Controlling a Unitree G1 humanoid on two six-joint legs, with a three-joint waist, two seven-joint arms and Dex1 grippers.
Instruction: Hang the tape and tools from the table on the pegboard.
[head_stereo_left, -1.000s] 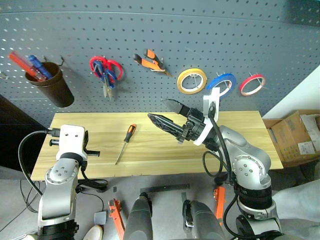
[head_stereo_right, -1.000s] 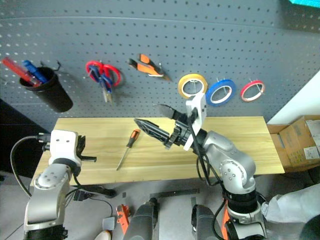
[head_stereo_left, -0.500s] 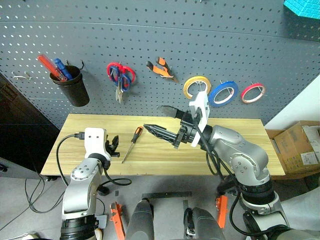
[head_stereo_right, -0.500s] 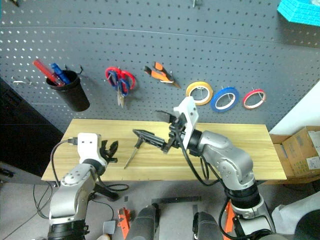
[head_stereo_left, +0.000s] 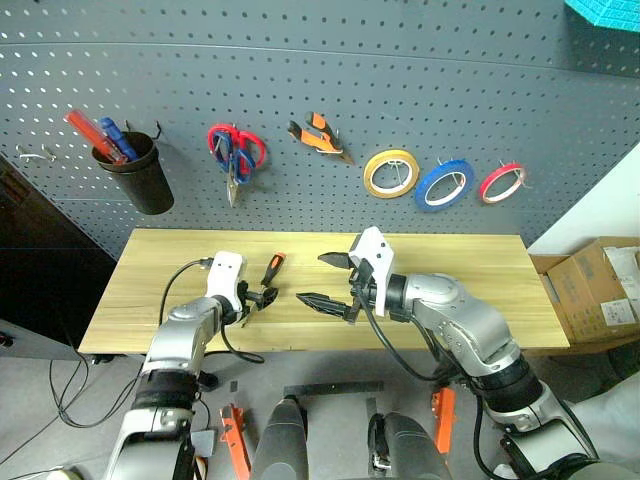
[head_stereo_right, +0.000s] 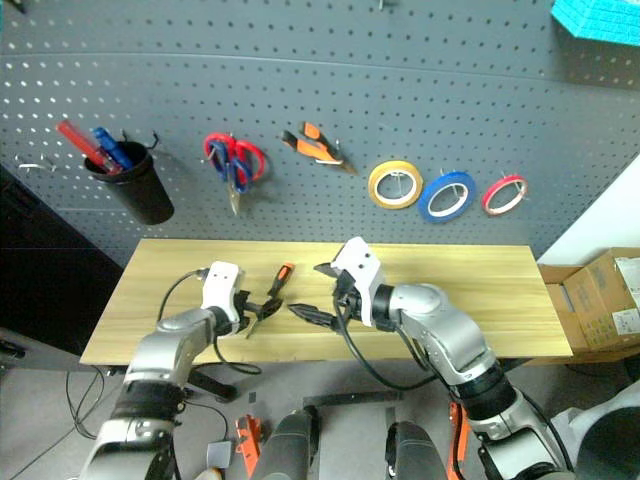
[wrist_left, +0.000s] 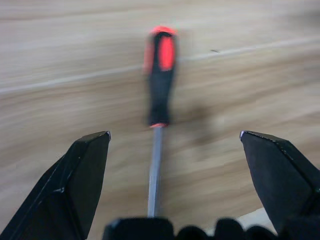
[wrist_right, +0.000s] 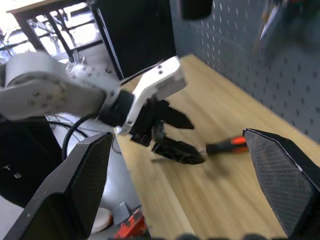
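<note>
An orange-and-black screwdriver (head_stereo_left: 270, 272) lies on the wooden table (head_stereo_left: 460, 262). My left gripper (head_stereo_left: 262, 297) is open just above the table at the tip end. In the left wrist view its fingers (wrist_left: 85, 170) straddle the shaft of the screwdriver (wrist_left: 160, 75) without touching it. My right gripper (head_stereo_left: 320, 278) hovers open and empty over the table's middle, pointing toward the left gripper (wrist_right: 172, 137). On the pegboard (head_stereo_left: 420, 70) hang the blue tape (head_stereo_left: 444, 184), the orange-and-black pliers (head_stereo_left: 320, 135) and dark-handled scissors (head_stereo_left: 230, 168) beside red ones.
A black cup (head_stereo_left: 140, 178) with red and blue pens hangs at the pegboard's left. Yellow tape (head_stereo_left: 390, 173) and red tape (head_stereo_left: 500, 182) flank the blue roll. A cardboard box (head_stereo_left: 600, 275) sits right of the table, a dark cabinet (head_stereo_left: 40, 270) to its left.
The camera has shifted. My left arm reached forward and down to the screwdriver, and its gripper went from shut to open. My right gripper sank toward the table, still open.
</note>
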